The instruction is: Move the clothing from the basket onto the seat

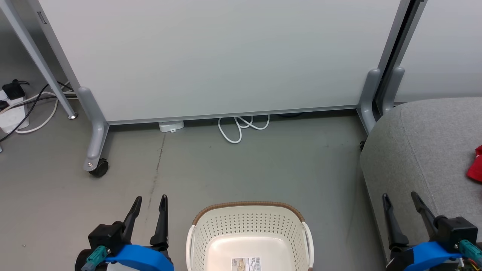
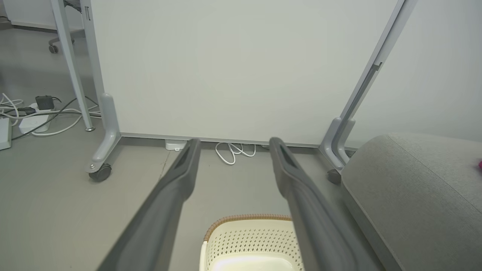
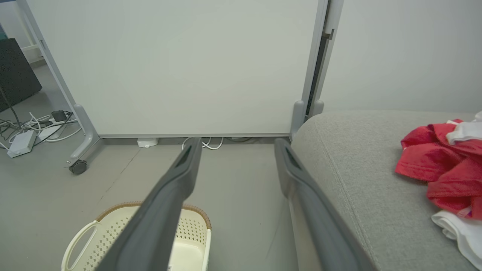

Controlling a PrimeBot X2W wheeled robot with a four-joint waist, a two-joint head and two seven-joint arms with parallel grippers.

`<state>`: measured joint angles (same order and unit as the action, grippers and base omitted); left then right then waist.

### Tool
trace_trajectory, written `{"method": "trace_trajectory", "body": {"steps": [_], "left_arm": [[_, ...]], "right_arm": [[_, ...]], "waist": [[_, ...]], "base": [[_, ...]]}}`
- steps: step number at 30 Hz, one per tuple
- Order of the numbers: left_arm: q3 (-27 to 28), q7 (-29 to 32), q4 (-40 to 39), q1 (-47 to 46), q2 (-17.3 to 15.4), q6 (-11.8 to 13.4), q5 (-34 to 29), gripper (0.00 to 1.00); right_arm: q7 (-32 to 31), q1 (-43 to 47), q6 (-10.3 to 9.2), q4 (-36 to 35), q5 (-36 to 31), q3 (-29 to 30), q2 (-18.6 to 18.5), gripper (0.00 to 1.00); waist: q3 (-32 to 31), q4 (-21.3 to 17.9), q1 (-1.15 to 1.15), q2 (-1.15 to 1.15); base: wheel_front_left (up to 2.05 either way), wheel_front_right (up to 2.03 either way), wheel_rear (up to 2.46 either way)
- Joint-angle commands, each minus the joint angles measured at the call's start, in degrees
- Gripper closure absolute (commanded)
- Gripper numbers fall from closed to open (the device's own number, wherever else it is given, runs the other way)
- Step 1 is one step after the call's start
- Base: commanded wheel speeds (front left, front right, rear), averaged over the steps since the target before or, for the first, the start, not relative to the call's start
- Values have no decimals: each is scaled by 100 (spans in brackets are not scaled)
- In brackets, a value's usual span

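Well, left pincer (image 1: 151,197), right pincer (image 1: 399,194) wide open, holding nothing; clothing (image 3: 442,171) on seat (image 3: 357,180).

Head camera looks down from above the basket (image 1: 248,223). Both wrist cameras face forward, low, sharing it and the partition (image 1: 226,56).

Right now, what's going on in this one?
Nothing is being handled. The basket on the floor looks empty in the part that shows, bar a label. The red and white clothing lies heaped on the grey seat at the robot's right. Both pairs of jaws stand open and empty, the left beside the basket, the right by the seat's edge.
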<state>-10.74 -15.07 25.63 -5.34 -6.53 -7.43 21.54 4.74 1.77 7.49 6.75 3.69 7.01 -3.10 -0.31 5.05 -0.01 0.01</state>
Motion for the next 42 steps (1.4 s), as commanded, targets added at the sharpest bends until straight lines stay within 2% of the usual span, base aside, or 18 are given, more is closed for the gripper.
{"method": "trace_trajectory", "body": {"steps": [1, 22, 23, 32, 42], "left_arm": [[27, -15, 4, 41, 14, -7, -53, 0], [9, -15, 35, 0, 56, -7, -77, 0], [35, 2, 41, 22, 63, 0, -77, 100], [42, 49, 459, 448, 150, 0, -58, 100], [275, 336, 233, 366, 179, -1, 912, 100]], "right_arm": [[48, 103, 1, 44, 47, -21, 23, 0], [125, -22, 1, 313, 195, -182, 25, 0], [89, -12, 0, 329, 197, -178, 18, 100], [50, 26, 0, 835, 227, -179, 78, 100], [-117, -99, 0, 822, 1401, -152, 69, 100]], "waist": [[2, 1, 1, -1], [9, -4, 1, -1], [9, -7, 1, -1], [10, -11, 1, -1], [13, -50, 1, -1]], "base": [[0, 0, 0], [0, 0, 0], [0, 0, 0], [0, 0, 0], [0, 0, 0]]}}
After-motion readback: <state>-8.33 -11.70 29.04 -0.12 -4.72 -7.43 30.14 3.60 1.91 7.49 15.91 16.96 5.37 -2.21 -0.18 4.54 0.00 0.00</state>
